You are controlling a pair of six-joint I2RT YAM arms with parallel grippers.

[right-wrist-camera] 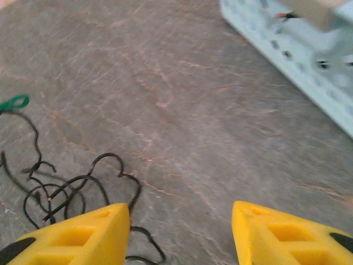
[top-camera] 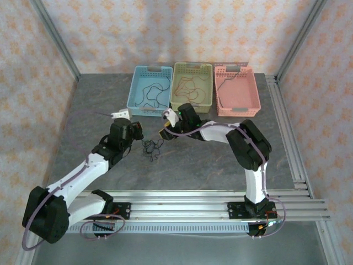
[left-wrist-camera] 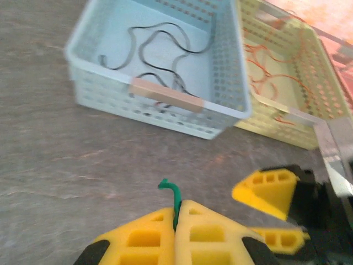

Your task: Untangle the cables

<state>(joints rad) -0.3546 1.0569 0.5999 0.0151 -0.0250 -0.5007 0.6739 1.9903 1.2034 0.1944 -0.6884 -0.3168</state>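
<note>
Your left gripper (left-wrist-camera: 176,212) is clamped on one green cable (left-wrist-camera: 174,194). Your right gripper (right-wrist-camera: 180,221) is partly open beside the tangle of black cables (right-wrist-camera: 71,187) on the table (right-wrist-camera: 193,83). Beyond stand three baskets: the blue basket (left-wrist-camera: 110,99) holding black wire (left-wrist-camera: 160,36), the yellow basket (left-wrist-camera: 276,127) holding orange wire (left-wrist-camera: 265,72), and the pink basket (top-camera: 256,94).

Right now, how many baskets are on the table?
3. The blue basket is on the left, the yellow-green basket in the middle, the pink basket on the right, side by side at the far edge of the table. None seems hidden.
</note>
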